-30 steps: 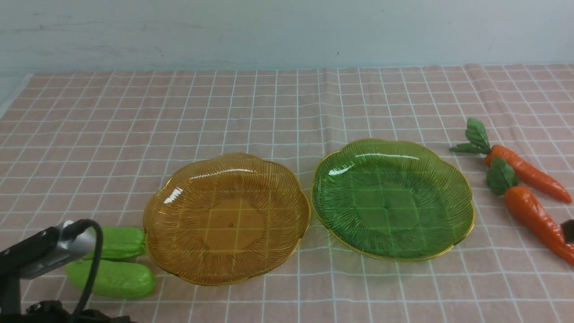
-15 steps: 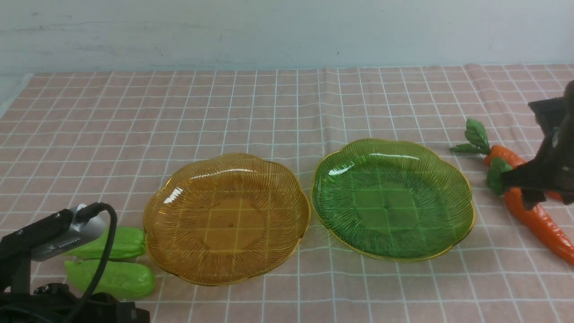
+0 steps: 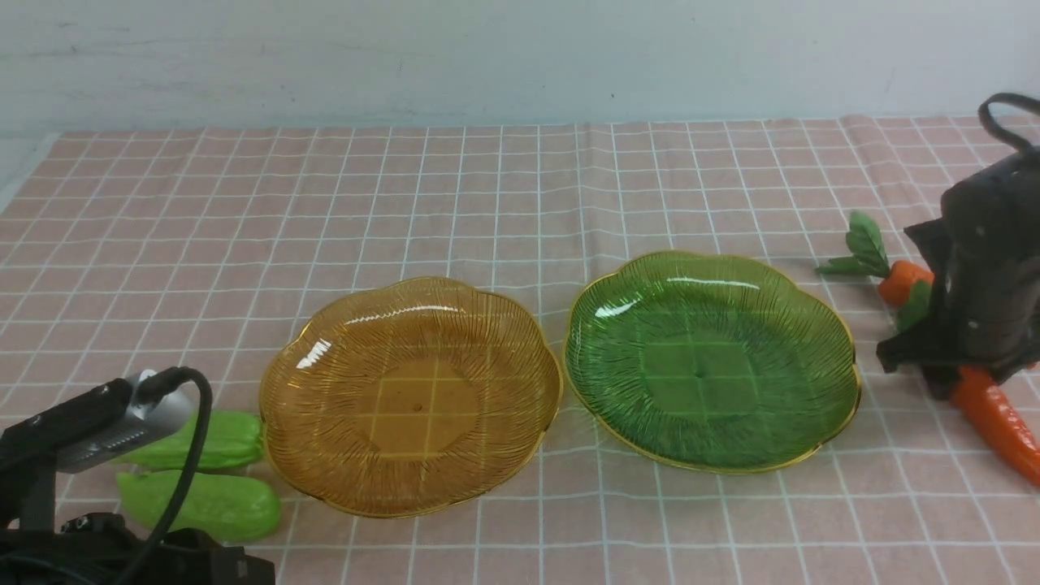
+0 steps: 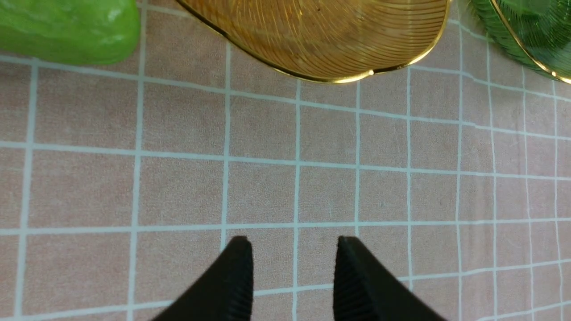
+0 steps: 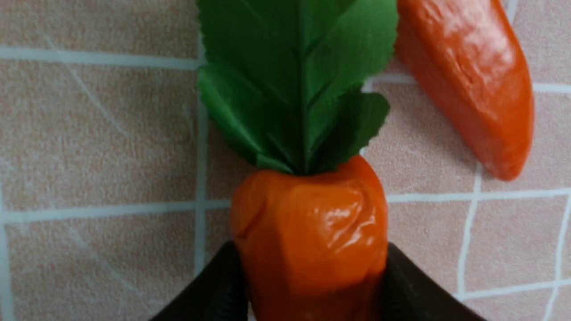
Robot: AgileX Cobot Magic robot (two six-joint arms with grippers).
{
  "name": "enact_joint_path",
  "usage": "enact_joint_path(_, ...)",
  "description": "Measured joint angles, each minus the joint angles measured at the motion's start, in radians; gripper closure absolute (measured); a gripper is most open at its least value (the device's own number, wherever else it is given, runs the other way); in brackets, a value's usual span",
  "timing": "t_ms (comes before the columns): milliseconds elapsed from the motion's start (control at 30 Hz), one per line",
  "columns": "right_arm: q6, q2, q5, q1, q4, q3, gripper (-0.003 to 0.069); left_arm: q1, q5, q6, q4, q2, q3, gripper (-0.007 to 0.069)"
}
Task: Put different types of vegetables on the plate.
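Observation:
Two light-green cucumbers [image 3: 207,504] [image 3: 219,439] lie side by side left of the amber plate [image 3: 280,455]; the nearer one [image 4: 67,29] shows in the left wrist view. A green plate [image 3: 845,357] sits to the right of the amber one. Two orange carrots with green tops lie at the far right. My right gripper [image 5: 310,244] is closing on the thick end of the nearer carrot [image 3: 995,418], just below its leaves [image 5: 294,80], and the carrot still rests on the cloth. The other carrot [image 3: 902,280] lies beside it. My left gripper [image 4: 294,243] is open over bare cloth near the amber plate's front rim [image 4: 348,79].
A pink checked cloth [image 3: 504,195] covers the table up to a pale wall. The green plate's rim [image 4: 526,58] shows at the corner of the left wrist view. The second carrot's thick end lies close beside the nearer carrot's leaves.
My right arm came in from the right edge and settled over the nearer carrot, its fingers opening and then closing round it. My left gripper opened and its arm shifted slightly.

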Motion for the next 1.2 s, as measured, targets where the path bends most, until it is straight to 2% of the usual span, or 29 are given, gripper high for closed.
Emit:
enact_joint_path(133,-0.083,-0.026,0.164,0.0,0.065,-0.11,0.0335,0.0,0.0,0.0,0.0,0.0,0.0,0.0383)
enact_joint_path(267,-0.149,-0.104,0.257,0.0,0.299,-0.248,0.0335,0.0,0.0,0.001,0.0,0.0,0.0,0.0383)
enact_joint_path(367,-0.248,-0.123,0.2,0.027,0.509,-0.276,0.0335,0.0,0.0,0.001,0.0,0.0,0.0,0.0383)
enact_joint_path(500,-0.359,-0.074,0.007,0.126,0.614,-0.261,0.0335,0.0,-0.001,0.001,0.0,0.0,0.0,0.0383)
enact_joint_path(567,-0.37,-0.033,-0.059,0.179,0.613,-0.26,0.033,0.0,-0.009,0.001,0.0,0.0,0.0,0.0383)
enact_joint_path(633,-0.372,-0.01,-0.076,0.199,0.605,-0.258,0.0276,0.0,-0.021,0.001,0.0,0.0,0.0,0.0383)
enact_joint_path(700,-0.369,0.0,-0.081,0.201,0.583,-0.257,0.0177,0.0,-0.035,0.001,0.0,0.0,0.0,0.0383)
enact_joint_path(733,-0.364,0.0,-0.08,0.196,0.553,-0.26,0.0104,0.0,-0.037,0.001,0.0,0.0,0.0,0.0383)
enact_joint_path(833,-0.332,0.001,-0.055,0.147,0.47,-0.298,-0.0009,0.0,-0.04,0.001,0.0,0.0,0.0,0.0383)
enact_joint_path(1033,-0.313,0.03,-0.037,-0.021,0.276,-0.315,-0.003,0.0,-0.06,0.001,0.0,0.0,0.0,0.0383)
enact_joint_path(1200,-0.319,0.133,-0.072,-0.096,0.171,-0.315,0.0013,0.0,-0.067,0.001,0.0,0.0,0.0,0.0383)
